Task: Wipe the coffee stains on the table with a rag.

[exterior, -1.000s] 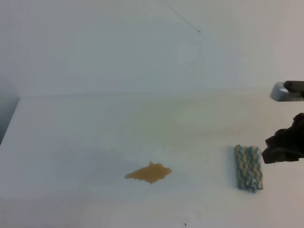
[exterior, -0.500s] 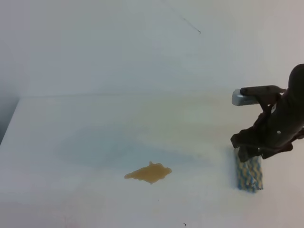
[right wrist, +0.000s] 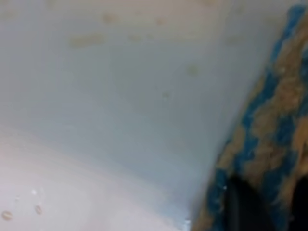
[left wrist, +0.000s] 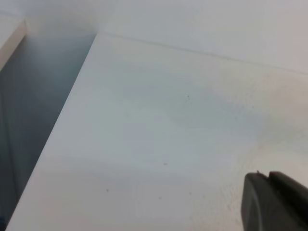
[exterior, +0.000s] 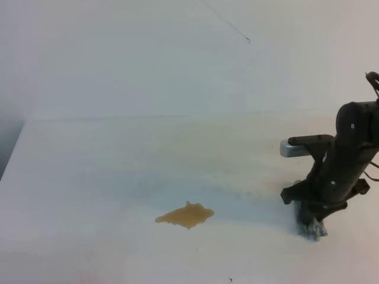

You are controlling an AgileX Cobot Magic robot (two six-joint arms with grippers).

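Observation:
The coffee stains [exterior: 185, 215] form one tan-brown jagged blotch at the front middle of the white table [exterior: 118, 165]. Far to its right, my right gripper [exterior: 311, 217] points straight down onto the rag [exterior: 314, 230]. Only a blue and cream corner of the rag pokes out below the gripper. In the right wrist view the fuzzy blue and yellow rag [right wrist: 269, 120] bulges up between two dark fingers [right wrist: 245, 207] and fills the lower right. In the left wrist view only a dark corner of my left gripper [left wrist: 276, 202] shows, with the tips of its two fingers close together.
The table's left edge [left wrist: 62, 125] drops off to a dark gap. A pale wall rises behind the table's far edge [exterior: 177, 116]. Faint yellowish smears mark the tabletop near the right arm.
My right arm came in from the right edge and lowered onto the rag, which now lies mostly covered. The stain has not changed.

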